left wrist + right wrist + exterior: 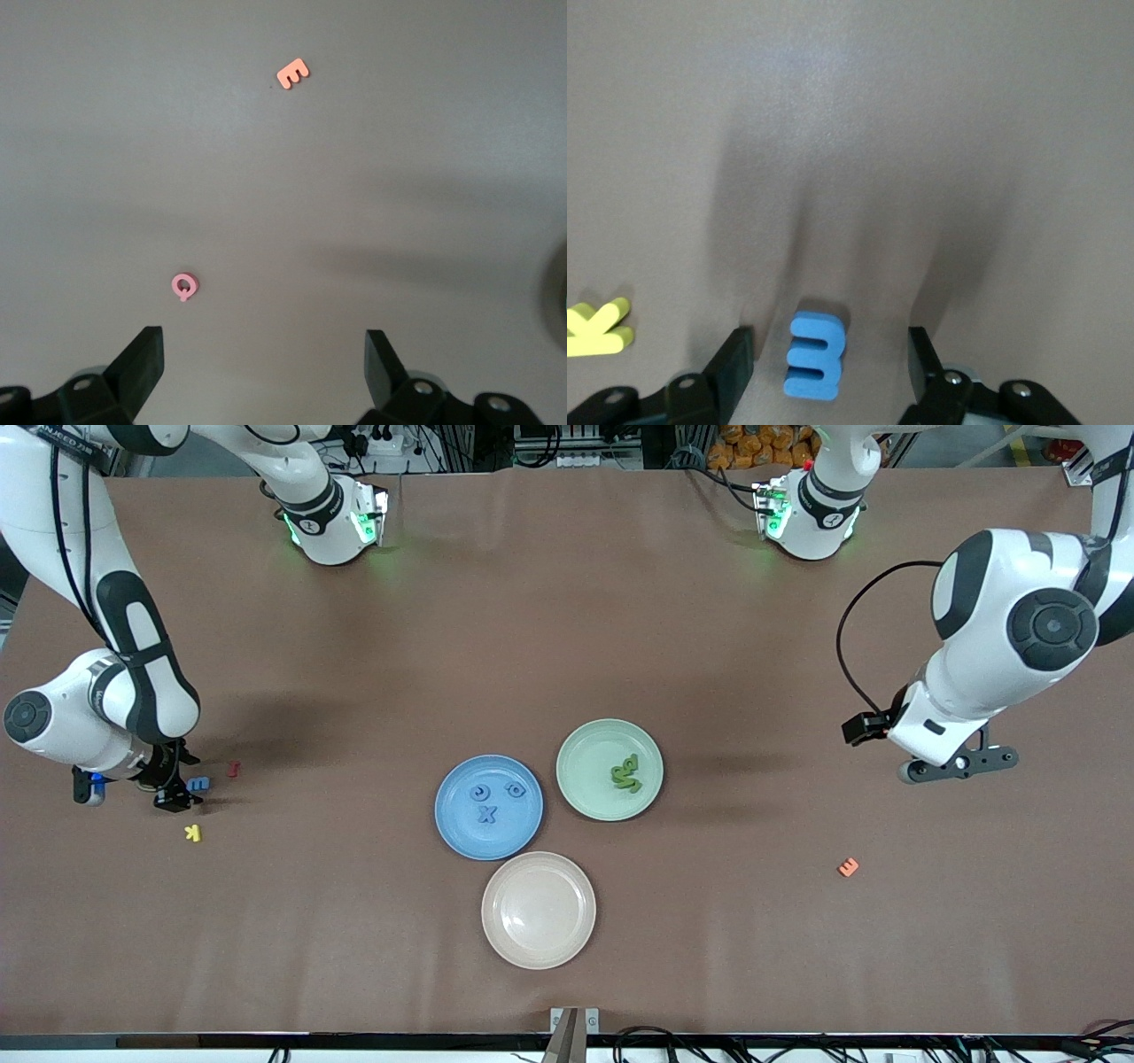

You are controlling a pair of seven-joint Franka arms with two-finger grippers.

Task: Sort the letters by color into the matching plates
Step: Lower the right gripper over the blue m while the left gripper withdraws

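The blue plate (461, 828) holds three blue letters (485, 813). The pale green plate (585, 748) beside it holds a small pile of green letters (625, 773). A fourth blue letter (198, 784) lies on the table toward the right arm's end. My right gripper (182, 793) is low over it. In the right wrist view the gripper (828, 347) is open, with the blue letter (814, 354) lying between its fingers (735, 354), untouched. My left gripper (957, 764) is open and empty in its wrist view (266, 354) and hangs over the table toward the left arm's end.
A beige plate (538, 909) sits nearer the front camera than the blue plate. A red letter (234, 768) and a yellow K (192, 833) lie close to the blue letter; the K also shows in the right wrist view (598, 328). An orange E (848, 866) and a pink Q (184, 285) lie near my left gripper.
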